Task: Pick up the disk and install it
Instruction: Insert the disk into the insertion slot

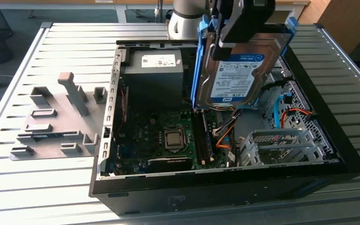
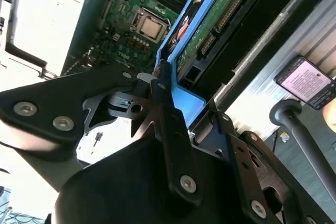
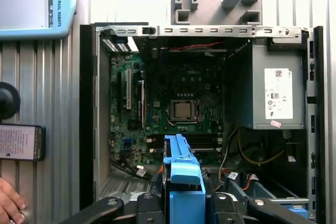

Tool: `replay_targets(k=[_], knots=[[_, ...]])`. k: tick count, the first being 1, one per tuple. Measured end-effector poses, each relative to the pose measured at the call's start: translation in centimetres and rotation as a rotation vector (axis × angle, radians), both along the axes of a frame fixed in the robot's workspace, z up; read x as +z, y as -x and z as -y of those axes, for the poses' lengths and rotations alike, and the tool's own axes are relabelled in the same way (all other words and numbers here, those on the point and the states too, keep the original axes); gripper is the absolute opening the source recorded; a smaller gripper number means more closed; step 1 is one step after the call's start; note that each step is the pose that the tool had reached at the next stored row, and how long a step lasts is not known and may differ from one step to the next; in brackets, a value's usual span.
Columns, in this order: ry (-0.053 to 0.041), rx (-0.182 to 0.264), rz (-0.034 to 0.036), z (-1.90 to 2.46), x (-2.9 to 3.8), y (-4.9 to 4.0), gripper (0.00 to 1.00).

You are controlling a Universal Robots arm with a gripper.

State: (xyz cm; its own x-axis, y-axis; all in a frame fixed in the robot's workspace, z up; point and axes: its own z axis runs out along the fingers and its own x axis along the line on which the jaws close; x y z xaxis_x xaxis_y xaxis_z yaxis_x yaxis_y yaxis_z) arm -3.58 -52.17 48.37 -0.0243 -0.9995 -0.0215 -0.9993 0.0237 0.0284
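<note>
We hold the disk pinched in the gripper above the case; tilted so, its rail could snag the cables or jam going in.

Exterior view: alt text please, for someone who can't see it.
The gripper holds the disk on edge over the open computer case, label facing the camera, blue rails along its edges. The case lies on a slatted metal table with its motherboard exposed, and a grey fixture plate sits to the exterior view's left of it.
</note>
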Motion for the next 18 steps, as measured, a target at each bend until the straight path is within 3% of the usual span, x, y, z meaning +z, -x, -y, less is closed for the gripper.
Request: replay_targets(k=[7, 18], knots=[[0.0001, 0.0, -0.0001, 1.79, -0.21, -0.27, 0.37], [0.0001, 0.0, 0.0, 1.87, -0.23, -0.33, 0.37]])
